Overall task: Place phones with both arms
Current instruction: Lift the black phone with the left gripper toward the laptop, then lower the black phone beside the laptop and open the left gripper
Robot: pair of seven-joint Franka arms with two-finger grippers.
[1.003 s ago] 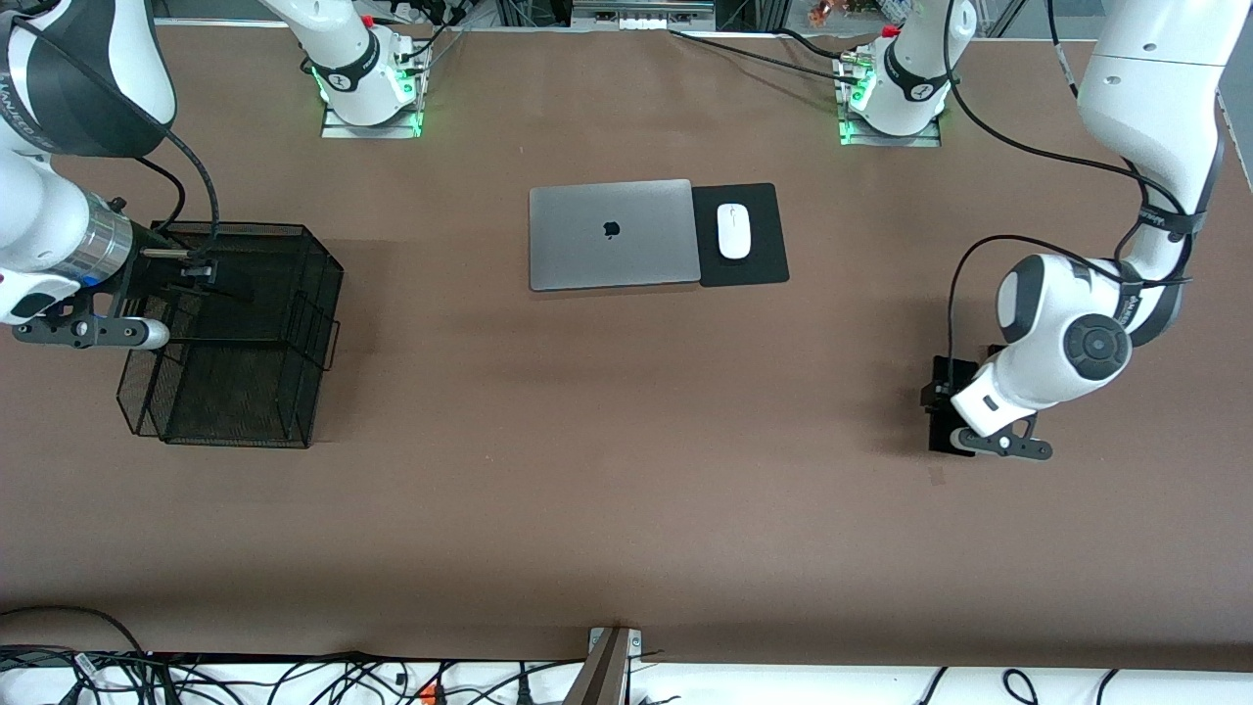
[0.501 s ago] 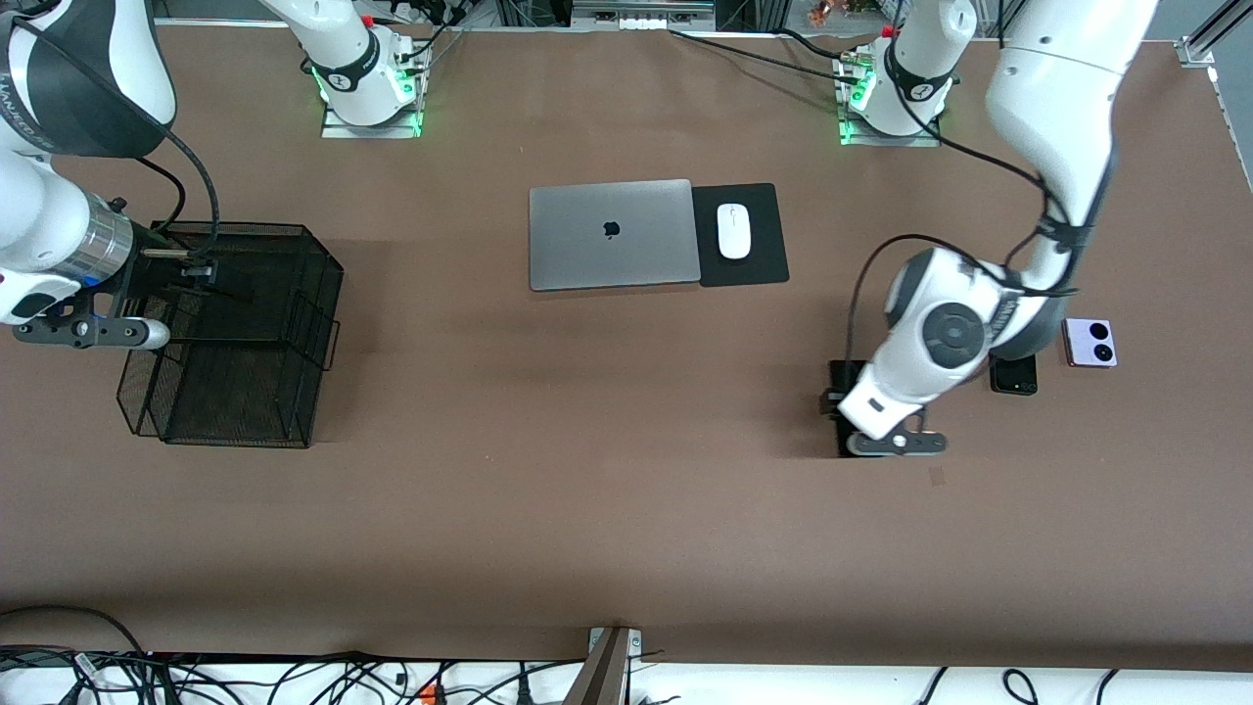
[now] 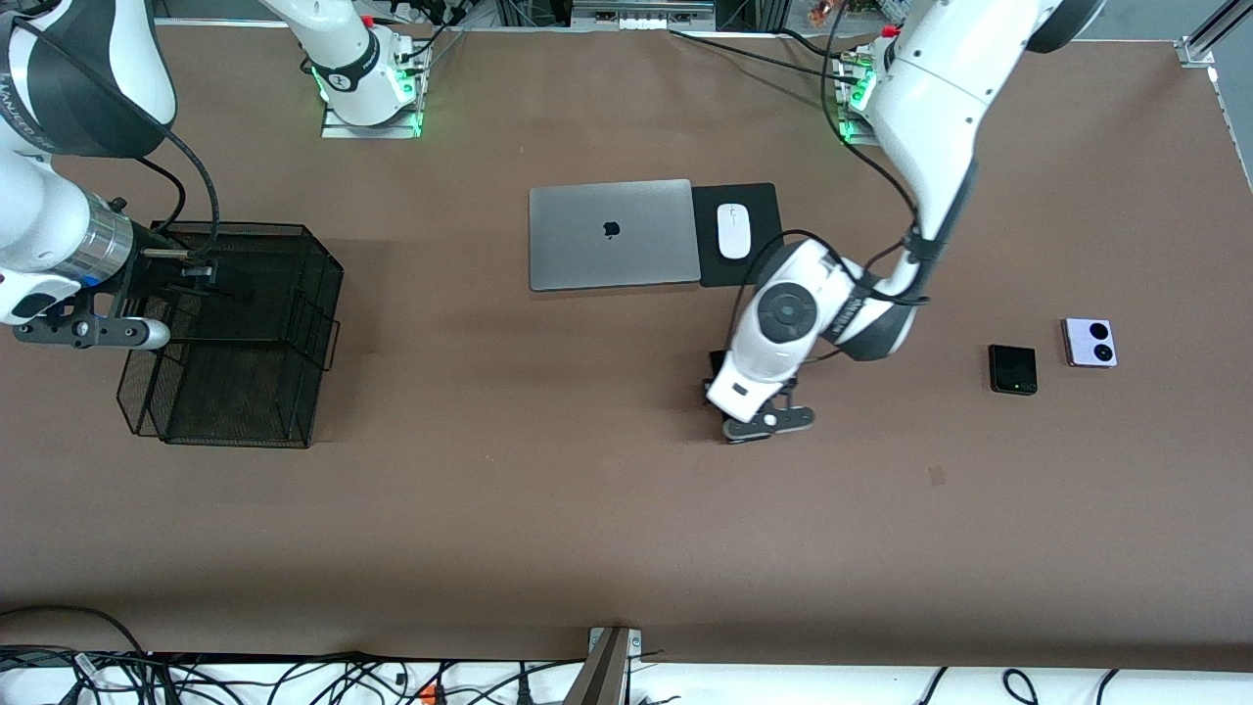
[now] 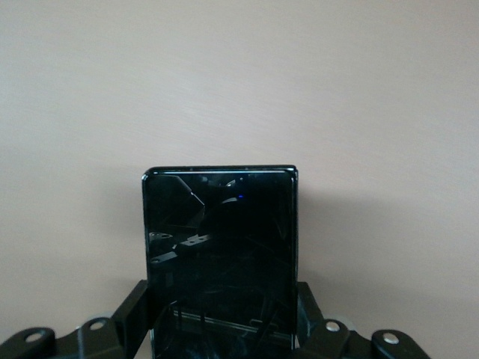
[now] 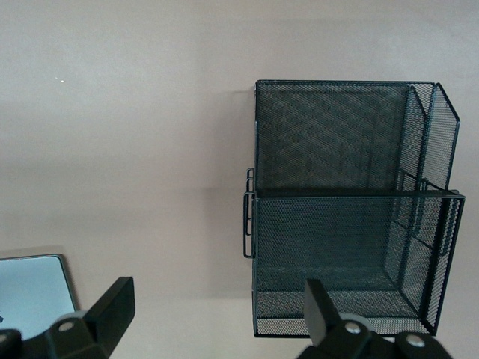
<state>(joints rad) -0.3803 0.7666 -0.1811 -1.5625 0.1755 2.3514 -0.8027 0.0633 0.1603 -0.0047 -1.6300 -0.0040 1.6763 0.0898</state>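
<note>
One long slim black slab phone [image 4: 219,254] rides pinched in the left pincer [image 4: 217,329] over the bare desk [image 3: 548,509], seemingly bound for the open stretch in front of the laptop, while the right pincer [image 5: 217,321] waits spread above the black mesh basket.

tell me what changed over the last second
The left arm swung from its own end of the table toward the middle, carrying the slim phone in the left gripper, jaws shut on it. That uncovered the folded black phone and lilac phone. The right gripper, open over the mesh basket, stayed put, as did laptop and mouse.
</note>
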